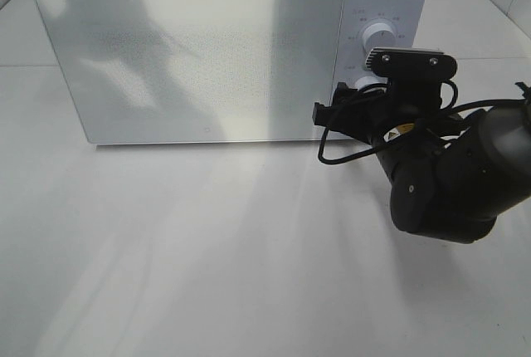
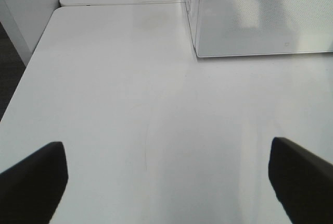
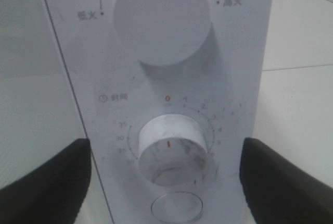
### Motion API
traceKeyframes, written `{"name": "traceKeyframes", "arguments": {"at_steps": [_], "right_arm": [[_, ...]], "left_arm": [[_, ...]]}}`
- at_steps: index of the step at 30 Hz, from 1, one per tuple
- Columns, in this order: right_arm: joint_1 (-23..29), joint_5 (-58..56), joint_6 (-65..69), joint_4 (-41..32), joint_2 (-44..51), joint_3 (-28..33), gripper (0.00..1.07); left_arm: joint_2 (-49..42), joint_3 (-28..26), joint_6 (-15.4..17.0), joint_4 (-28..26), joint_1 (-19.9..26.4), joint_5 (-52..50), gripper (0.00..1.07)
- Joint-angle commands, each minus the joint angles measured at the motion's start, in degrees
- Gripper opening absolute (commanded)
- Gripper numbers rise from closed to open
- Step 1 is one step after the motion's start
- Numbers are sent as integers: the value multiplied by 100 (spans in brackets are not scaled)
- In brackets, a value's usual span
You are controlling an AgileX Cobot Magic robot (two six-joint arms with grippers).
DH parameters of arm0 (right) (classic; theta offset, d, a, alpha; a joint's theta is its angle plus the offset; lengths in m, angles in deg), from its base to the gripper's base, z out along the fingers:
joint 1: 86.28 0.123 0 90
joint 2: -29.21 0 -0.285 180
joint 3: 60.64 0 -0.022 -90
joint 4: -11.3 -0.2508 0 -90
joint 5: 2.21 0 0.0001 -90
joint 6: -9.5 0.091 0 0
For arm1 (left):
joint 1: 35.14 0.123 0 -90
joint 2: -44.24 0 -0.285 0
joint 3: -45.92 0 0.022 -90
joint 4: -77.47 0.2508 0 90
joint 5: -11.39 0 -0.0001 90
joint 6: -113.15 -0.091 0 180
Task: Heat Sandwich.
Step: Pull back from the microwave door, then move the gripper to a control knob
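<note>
The white microwave (image 1: 199, 58) stands at the back of the table with its door shut. The sandwich is not in view. My right gripper (image 1: 333, 112) is open and sits just in front of the control panel. In the right wrist view it (image 3: 166, 182) faces the lower timer knob (image 3: 174, 153), with one finger on each side and clear of it. The knob's red mark points up toward the 0. My left gripper (image 2: 166, 182) is open and empty, low over the bare table (image 2: 130, 104), left of the microwave (image 2: 260, 15).
The upper power knob (image 3: 162, 18) has its red mark straight up. A round button (image 3: 177, 206) sits under the timer knob. The right arm's black body (image 1: 456, 183) fills the right side. The table's left edge (image 2: 31, 67) drops off near the left gripper.
</note>
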Motion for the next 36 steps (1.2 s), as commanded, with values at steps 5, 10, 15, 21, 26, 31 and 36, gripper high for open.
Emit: {"name": "traceKeyframes", "arguments": {"at_steps": [5, 10, 15, 21, 26, 31, 36], "right_arm": [[-218, -103, 6, 384, -166, -332, 76], [-212, -103, 6, 407, -166, -327, 76], [-212, -103, 6, 390, -166, -327, 76], [-212, -218, 6, 372, -166, -327, 66], [-212, -241, -23, 281, -166, -327, 43], [-212, -223, -281, 281, -166, -327, 12], [-212, -172, -332, 281, -166, -327, 6]], "left_arm": [[-160, 17, 6, -46, 17, -46, 101], [-160, 17, 6, -46, 17, -46, 101], [-160, 17, 6, -46, 17, -46, 101], [-160, 17, 6, -46, 17, -46, 101], [-160, 17, 6, -46, 17, -46, 101], [-160, 17, 6, -46, 17, -46, 101], [-160, 17, 6, -46, 17, -46, 101]]}}
